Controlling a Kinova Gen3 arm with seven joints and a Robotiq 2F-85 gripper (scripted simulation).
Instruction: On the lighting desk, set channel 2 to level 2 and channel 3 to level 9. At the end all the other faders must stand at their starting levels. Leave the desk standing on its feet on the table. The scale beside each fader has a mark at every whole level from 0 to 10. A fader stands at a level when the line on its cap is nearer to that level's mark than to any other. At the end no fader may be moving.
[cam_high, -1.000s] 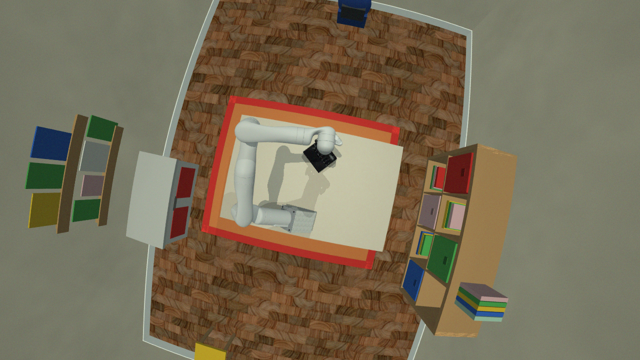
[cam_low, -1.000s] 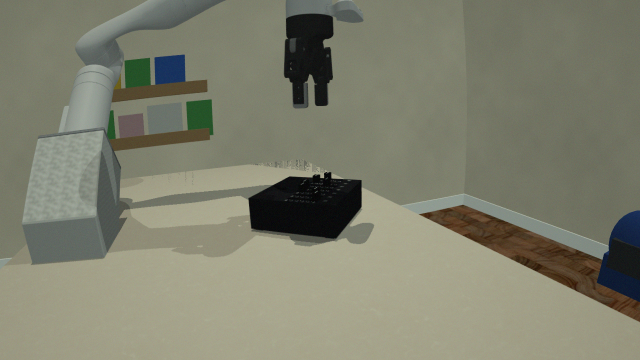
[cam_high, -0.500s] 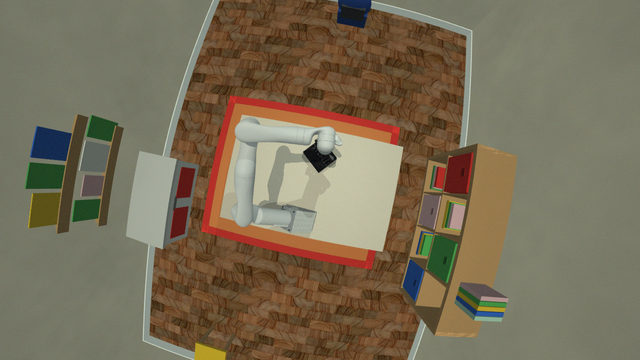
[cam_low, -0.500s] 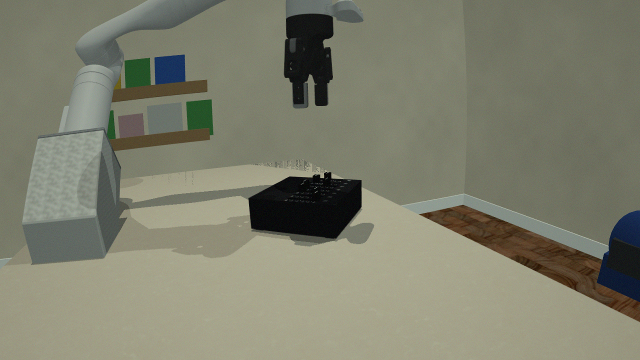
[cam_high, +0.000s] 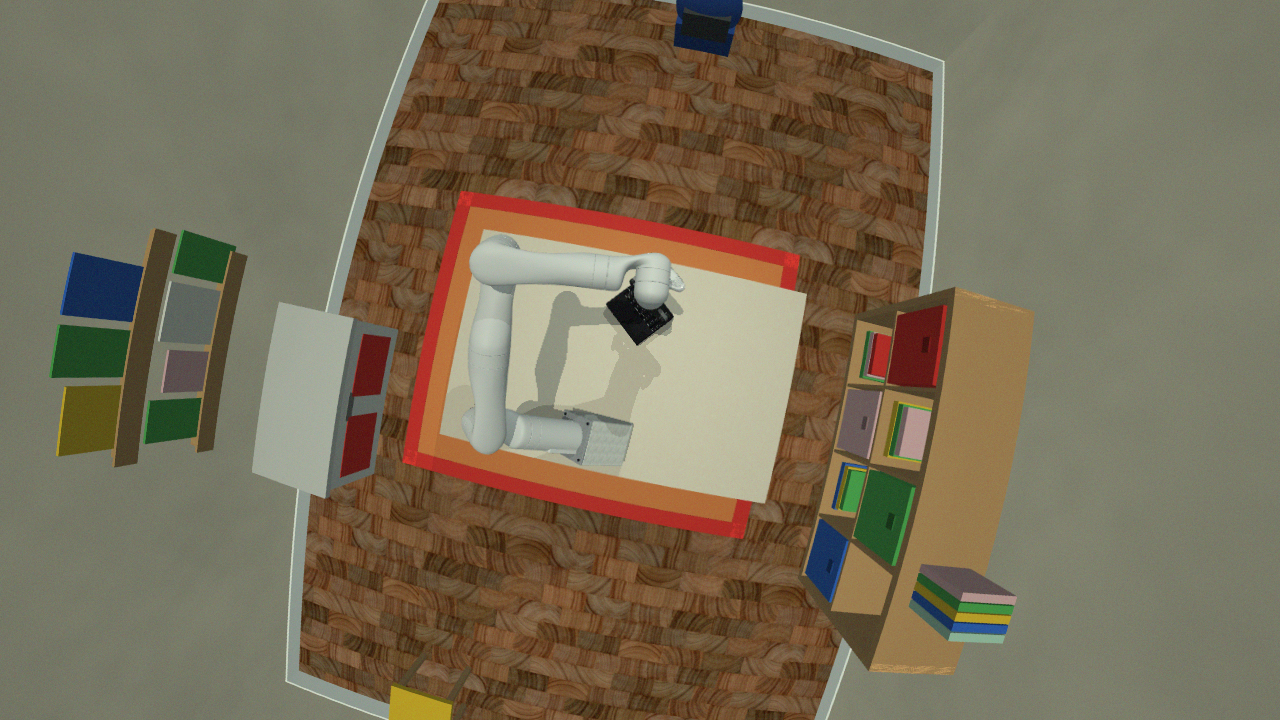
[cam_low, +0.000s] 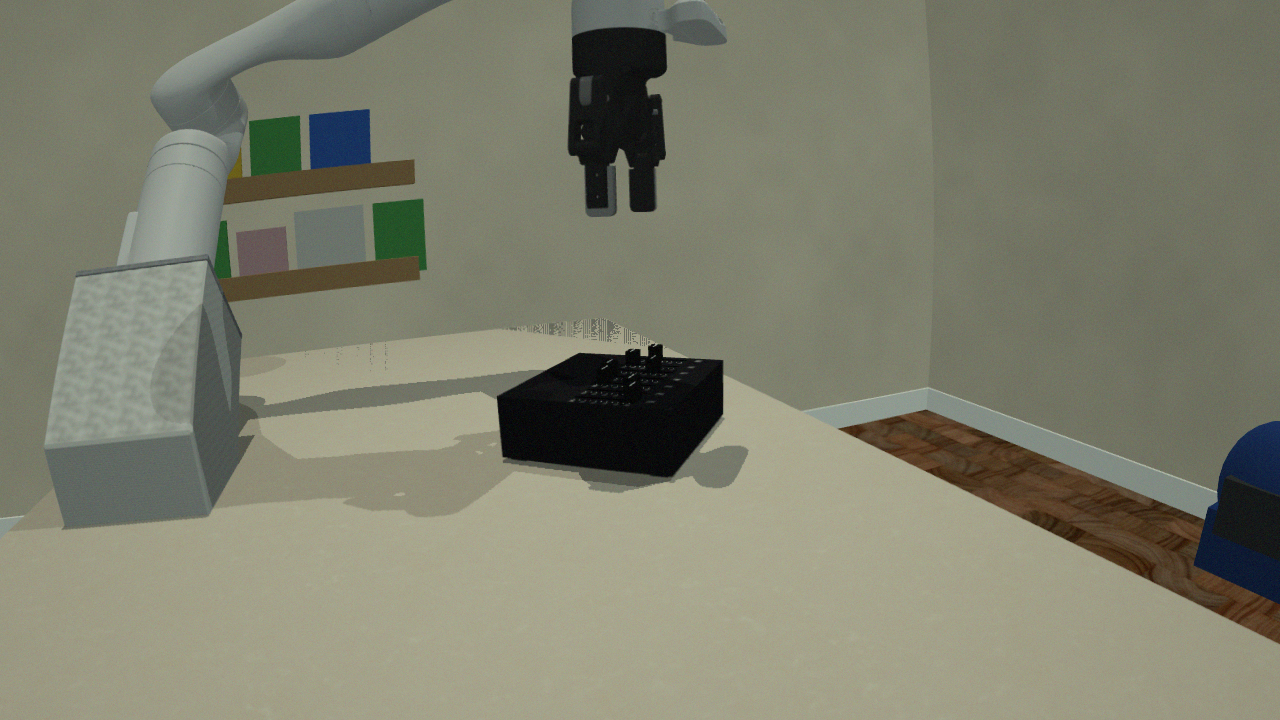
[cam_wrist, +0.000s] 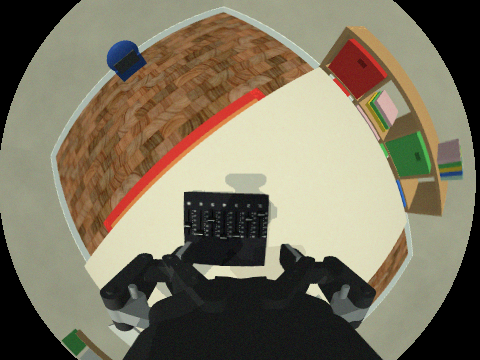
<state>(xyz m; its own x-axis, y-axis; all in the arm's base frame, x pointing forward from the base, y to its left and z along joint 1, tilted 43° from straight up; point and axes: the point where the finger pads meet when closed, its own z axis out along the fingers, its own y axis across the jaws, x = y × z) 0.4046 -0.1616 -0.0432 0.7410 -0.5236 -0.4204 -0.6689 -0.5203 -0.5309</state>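
Note:
The lighting desk (cam_low: 611, 413) is a black box standing flat on the cream table, with several small fader caps (cam_low: 642, 356) sticking up from its top. In the overhead view it shows as a black square (cam_high: 640, 315) partly under my wrist. In the wrist view the desk (cam_wrist: 227, 228) lies below me with its row of faders across it; their levels are too small to read. My gripper (cam_low: 617, 200) hangs high above the desk, pointing straight down, open and empty. Its two fingers spread wide in the wrist view.
The arm's grey base block (cam_low: 138, 389) stands at the table's near edge, around the middle. The table's far edge runs close behind the desk. A bookcase (cam_high: 913, 465) stands off the table's right end, and a white cabinet (cam_high: 313, 398) off its left.

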